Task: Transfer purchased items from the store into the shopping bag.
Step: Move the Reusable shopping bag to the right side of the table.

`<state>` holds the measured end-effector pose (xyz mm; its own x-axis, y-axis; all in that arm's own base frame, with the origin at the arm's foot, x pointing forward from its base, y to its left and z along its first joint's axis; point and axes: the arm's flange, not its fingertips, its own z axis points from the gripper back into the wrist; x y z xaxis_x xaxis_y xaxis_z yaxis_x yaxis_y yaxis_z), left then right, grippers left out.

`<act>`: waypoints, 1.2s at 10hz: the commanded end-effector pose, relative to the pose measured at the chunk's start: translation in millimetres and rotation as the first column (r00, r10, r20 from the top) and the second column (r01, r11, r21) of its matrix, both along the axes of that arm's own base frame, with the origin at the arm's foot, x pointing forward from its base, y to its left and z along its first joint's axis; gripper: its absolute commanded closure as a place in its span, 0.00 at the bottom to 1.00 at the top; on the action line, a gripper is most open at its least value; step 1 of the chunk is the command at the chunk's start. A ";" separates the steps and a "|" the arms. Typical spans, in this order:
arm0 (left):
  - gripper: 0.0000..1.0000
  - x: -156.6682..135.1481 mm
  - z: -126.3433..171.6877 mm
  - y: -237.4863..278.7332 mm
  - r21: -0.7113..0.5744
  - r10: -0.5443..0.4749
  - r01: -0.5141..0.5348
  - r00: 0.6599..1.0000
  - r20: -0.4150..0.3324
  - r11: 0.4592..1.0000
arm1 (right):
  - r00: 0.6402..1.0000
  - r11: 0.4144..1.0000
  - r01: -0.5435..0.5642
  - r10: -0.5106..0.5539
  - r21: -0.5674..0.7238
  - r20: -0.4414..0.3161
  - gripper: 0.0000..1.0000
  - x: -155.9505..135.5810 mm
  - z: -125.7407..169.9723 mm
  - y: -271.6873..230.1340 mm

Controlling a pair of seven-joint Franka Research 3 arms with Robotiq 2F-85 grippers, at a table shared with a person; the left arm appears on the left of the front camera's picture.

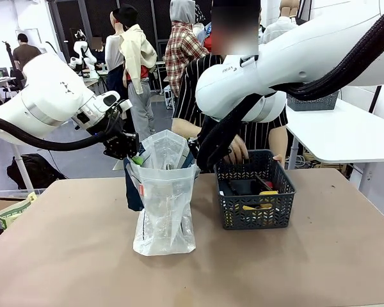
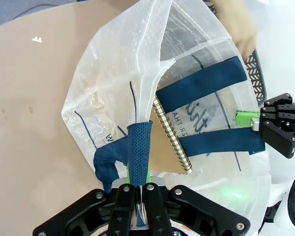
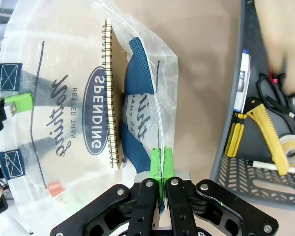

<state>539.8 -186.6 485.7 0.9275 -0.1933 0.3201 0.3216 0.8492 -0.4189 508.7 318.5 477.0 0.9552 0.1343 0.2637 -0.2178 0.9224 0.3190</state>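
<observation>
Shopping bag point(image 1: 165, 204) stands on the bench point(image 1: 320, 268) with its mouth spread between two pinches. The left gripper point(image 2: 139, 179) is clenched on a blue mesh handle point(image 2: 140, 142) at one rim, and the right gripper point(image 3: 162, 157) is clamped on the blue strap and film at the facing rim. Just beyond the pads, a spiral notebook point(image 3: 115, 98) stands on edge inside the bag, spine uppermost. It splits the opening into two slots, the wider one on the printed side. The store point(image 1: 256, 220), a dark lattice basket, sits just beside the bag on the robot's right, apart from it by a narrow strip of bench, so the right arm is the nearer one. Both grippers are taken up with the bag, though, and the person's hand point(image 1: 237, 152) is already down in the basket among the purchased items point(image 1: 253, 192): a yellow-and-black tool point(image 3: 268, 130), a roll of tape point(image 3: 292, 150) and a white marker point(image 3: 243, 78). The coming move looks like a short carry from basket to bag mouth, probably by that hand. The film is thin and slack, so the opening depends on the two pinches. The bench around is flat and bare, with plenty of clearance above the bag.
</observation>
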 end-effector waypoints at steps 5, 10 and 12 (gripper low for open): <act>1.00 1.0 1.2 0.1 0.007 0.000 0.000 1.000 -0.008 1.000 | 1.000 1.000 0.005 -0.005 0.012 -0.006 1.00 -0.4 0.5 0.1; 1.00 1.0 1.2 0.1 0.007 0.000 0.000 1.000 -0.008 1.000 | 1.000 1.000 0.005 -0.005 0.012 -0.006 1.00 -0.4 0.5 0.1; 1.00 1.0 1.2 0.1 0.007 0.000 0.000 1.000 -0.008 1.000 | 1.000 1.000 0.005 -0.005 0.012 -0.006 1.00 -0.4 0.5 0.1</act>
